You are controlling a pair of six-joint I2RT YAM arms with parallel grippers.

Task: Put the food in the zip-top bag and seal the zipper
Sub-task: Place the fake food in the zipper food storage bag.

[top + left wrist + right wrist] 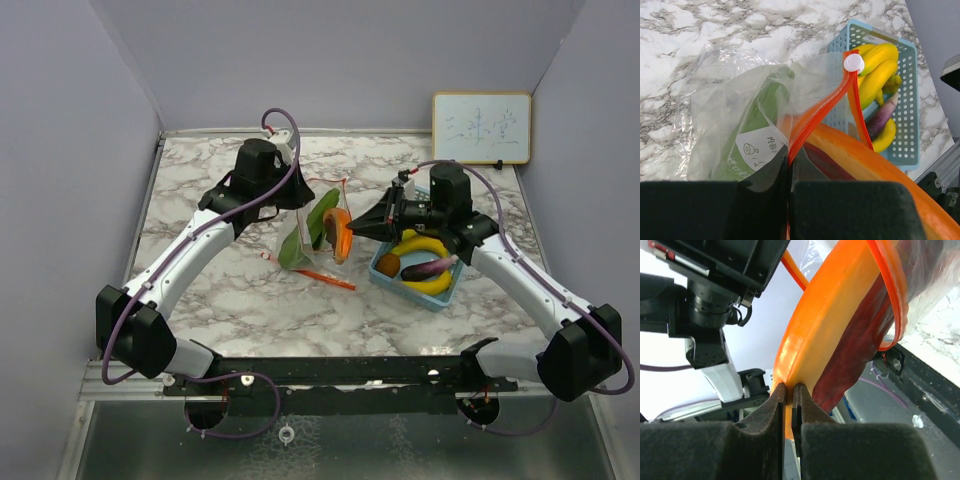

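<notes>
The clear zip-top bag (300, 240) with an orange zipper (815, 117) and white slider (853, 62) is held up mid-table. My left gripper (298, 196) is shut on its zipper edge (789, 185). A green leaf (755, 125) is inside. My right gripper (360, 228) is shut on an orange toy food piece with a dark red side (835, 315), held at the bag's mouth (340, 232). Yellow bananas (420, 243), a purple eggplant (432, 268) and a small brown piece (388, 265) lie in the light blue basket (440, 298).
The basket stands right of the bag, under my right arm, and shows in the left wrist view (910, 100). A whiteboard (481, 127) leans on the back right wall. Grey walls enclose the marble table (200, 180).
</notes>
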